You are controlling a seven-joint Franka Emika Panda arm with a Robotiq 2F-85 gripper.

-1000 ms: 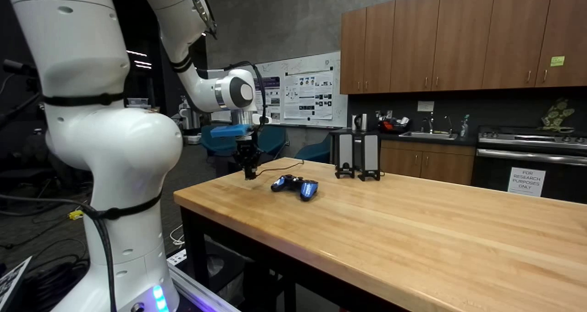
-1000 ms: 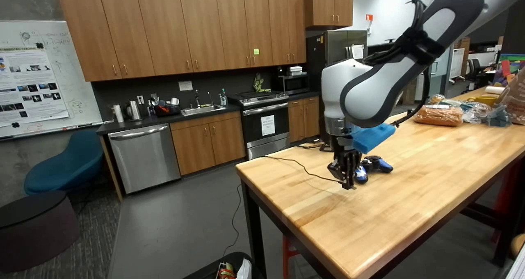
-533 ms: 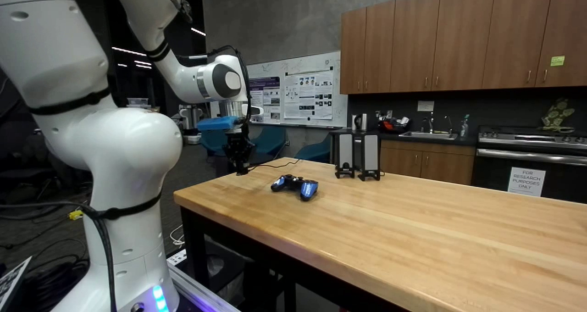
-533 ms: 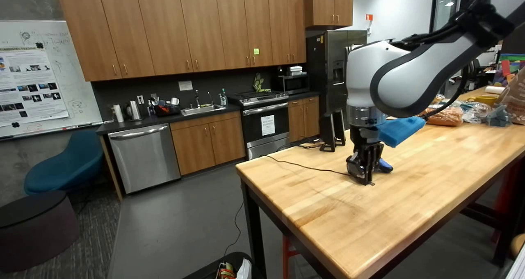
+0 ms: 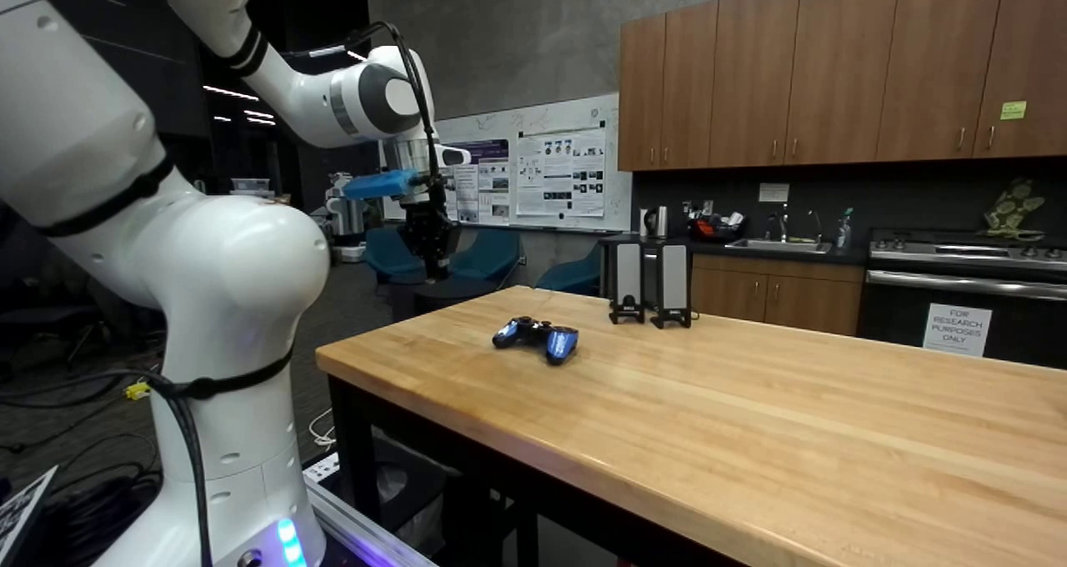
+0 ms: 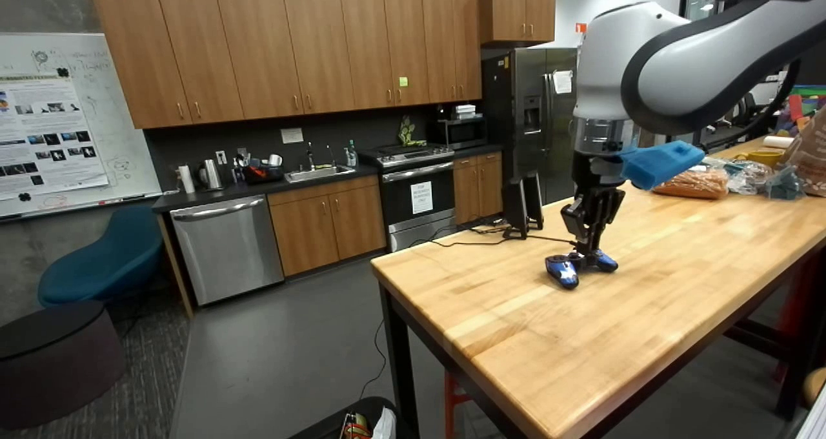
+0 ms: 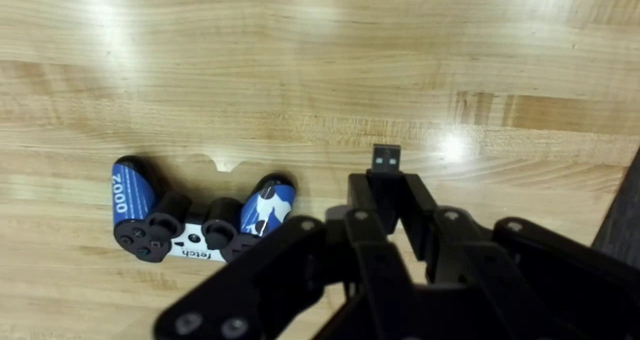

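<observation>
My gripper is shut on a black USB plug, whose metal end sticks out past the fingertips in the wrist view. The gripper shows in both exterior views, raised above the wooden table. A thin black cable runs from the plug toward the speakers in an exterior view. A black game controller with blue handles lies on the table, left of the gripper in the wrist view. It also shows in both exterior views; the gripper covers part of it in one.
Two upright speakers stand on the table near its far edge. Plastic bags and other items lie at the table's far end. A blue pad juts from my wrist. Teal chairs stand beyond the table.
My gripper has risen from near the tabletop with the plug held, moving right in an exterior view. The cable has been drawn along and lifted at its plug end. The controller has not moved.
</observation>
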